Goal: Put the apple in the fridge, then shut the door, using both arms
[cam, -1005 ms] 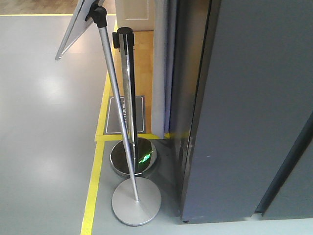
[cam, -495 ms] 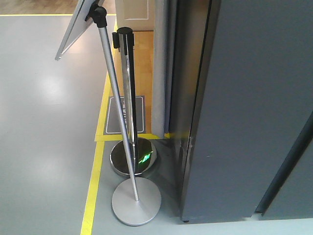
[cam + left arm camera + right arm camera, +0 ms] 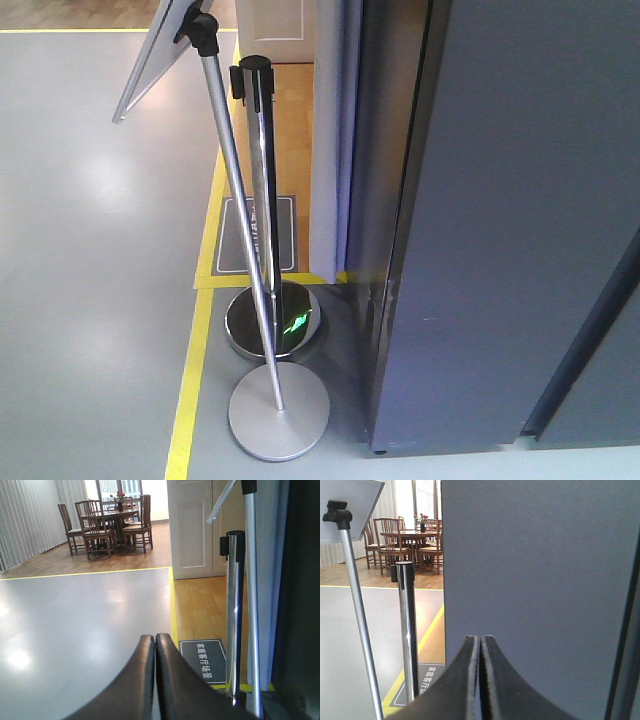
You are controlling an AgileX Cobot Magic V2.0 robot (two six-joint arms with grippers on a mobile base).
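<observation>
Grey fridge [image 3: 540, 580] panelling stands upright just ahead of our right gripper [image 3: 480, 645], its long axis vertical. Both our grippers are pressed together on nothing; the left gripper [image 3: 154, 642] faces open floor. We count two posts: one chrome stanchion [image 3: 262, 200], one sign stand [image 3: 240, 230].

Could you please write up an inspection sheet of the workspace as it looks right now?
Surface: grey floor with yellow tape lines; wood flooring beyond.
Job's things: dark grey fridge panel fills the right side; apple not seen.
Clutter: a chrome barrier post and a tilted sign stand, their round bases one behind the other, the sign stand's in front, close to the fridge; floor mat behind them.
Grippers: left pincer shut, empty; right pincer shut, empty, facing the fridge panel.
Cables: nothing seen.
Surroundings: dining table with chairs in the far room; white door.
</observation>
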